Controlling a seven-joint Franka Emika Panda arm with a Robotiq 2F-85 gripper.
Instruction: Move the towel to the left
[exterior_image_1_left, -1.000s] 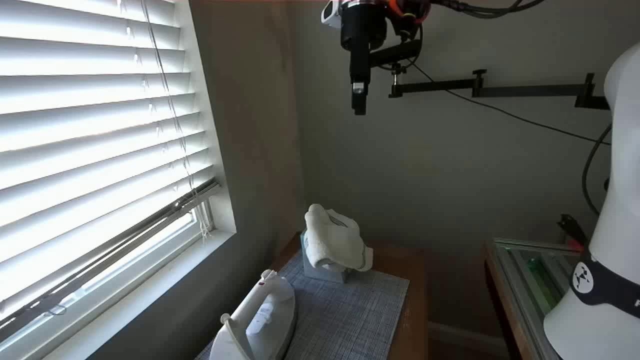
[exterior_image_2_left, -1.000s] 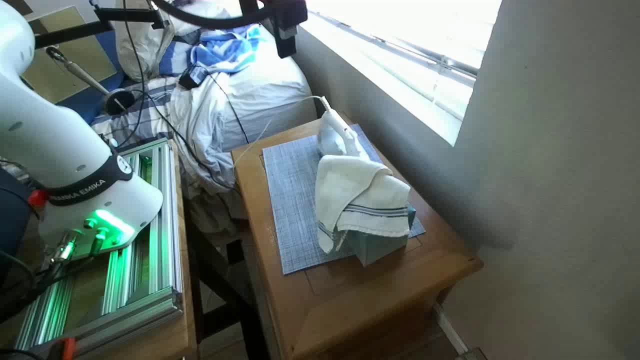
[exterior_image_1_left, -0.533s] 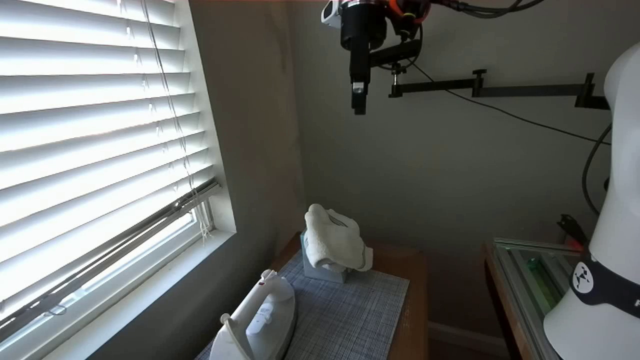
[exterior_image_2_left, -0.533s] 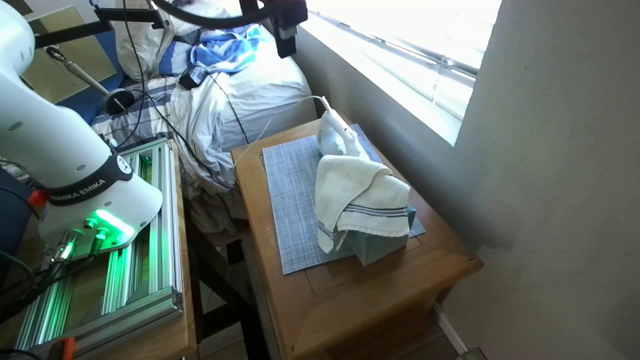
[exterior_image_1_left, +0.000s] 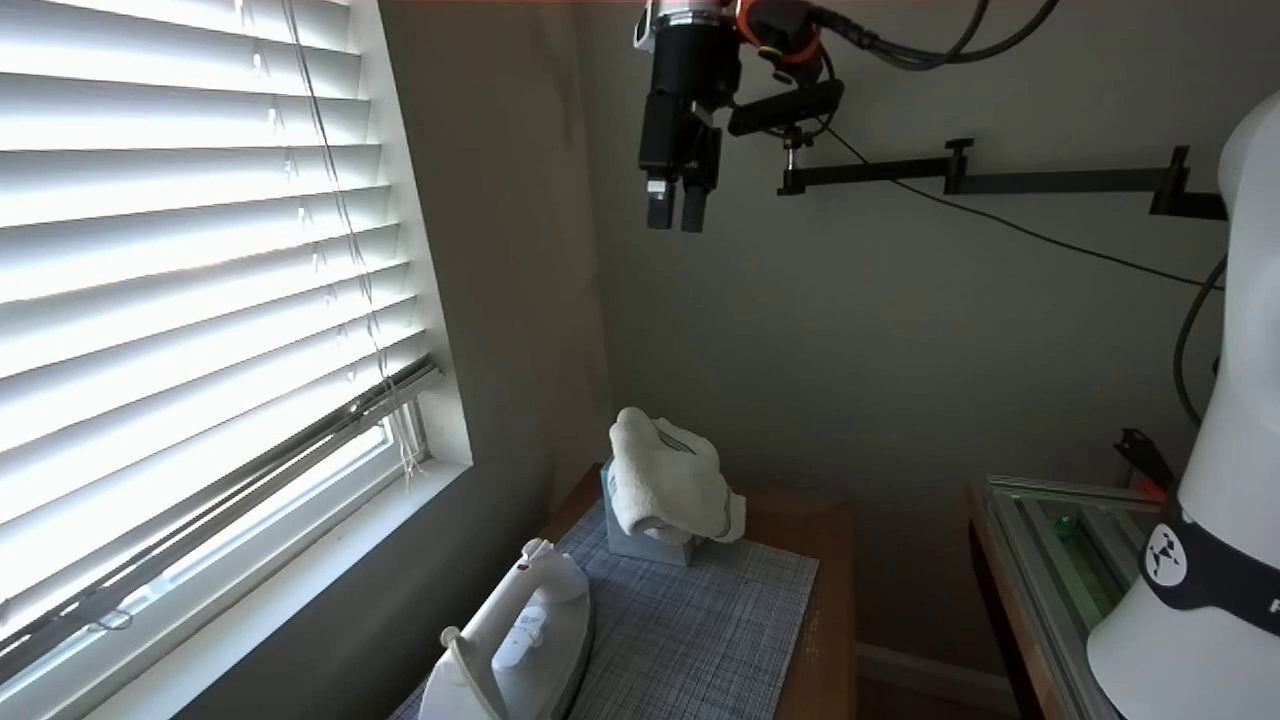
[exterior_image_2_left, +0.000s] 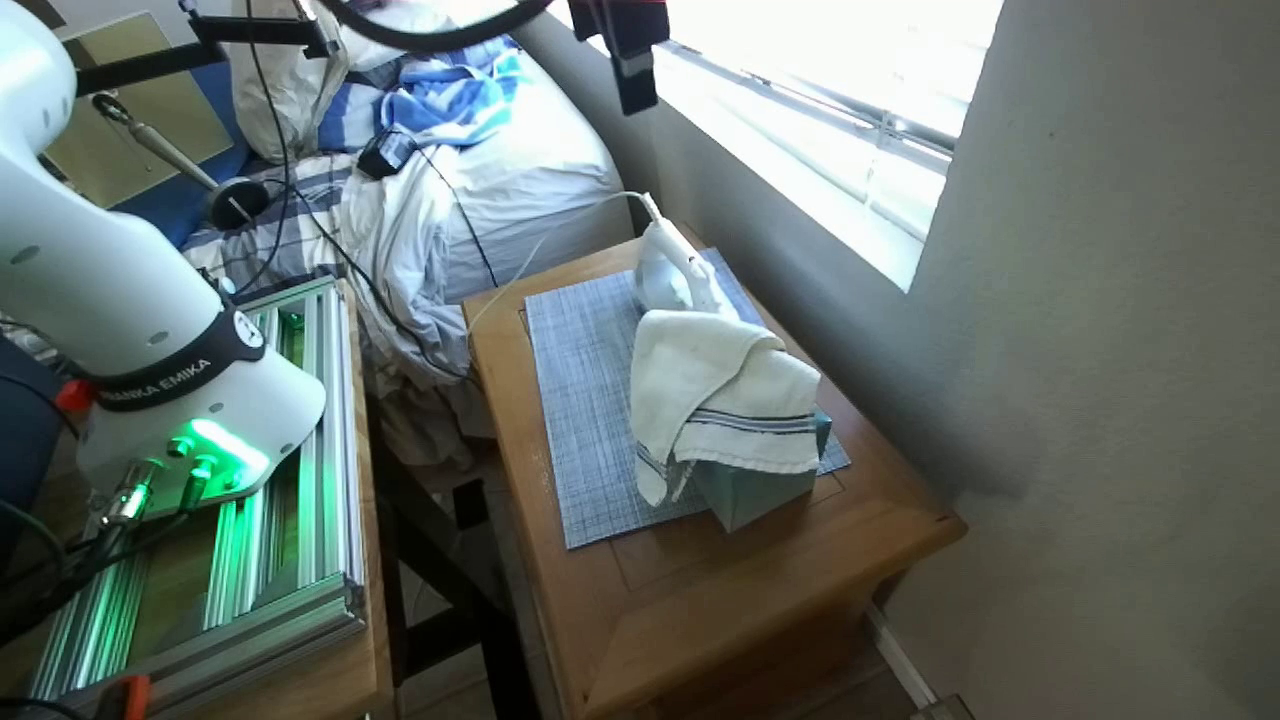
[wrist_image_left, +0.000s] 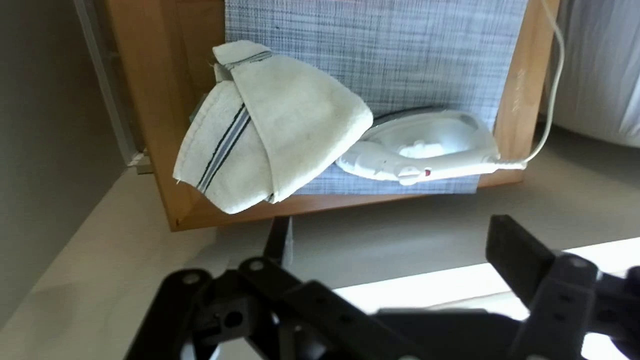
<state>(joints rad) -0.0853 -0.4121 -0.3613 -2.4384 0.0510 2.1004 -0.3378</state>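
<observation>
Cream folds of the towel (exterior_image_2_left: 722, 388) drape over a grey-green box (exterior_image_2_left: 760, 492) at one end of the mat (exterior_image_2_left: 588, 400), near the iron (exterior_image_2_left: 674, 270), all on the desk (exterior_image_2_left: 690, 630). My hand (wrist_image_left: 392, 240) hangs well above, fingers wide apart and nothing between them. I'd judge none of the move done: reaching down, gripping, carrying to the left and letting go all remain.

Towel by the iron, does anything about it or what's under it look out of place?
Slightly: the towel is draped askew over a box, loosely folded, with one corner hanging lower than the rest. The box also sits crooked, partly past the edge of the mat. No spill or damage shows.
</observation>
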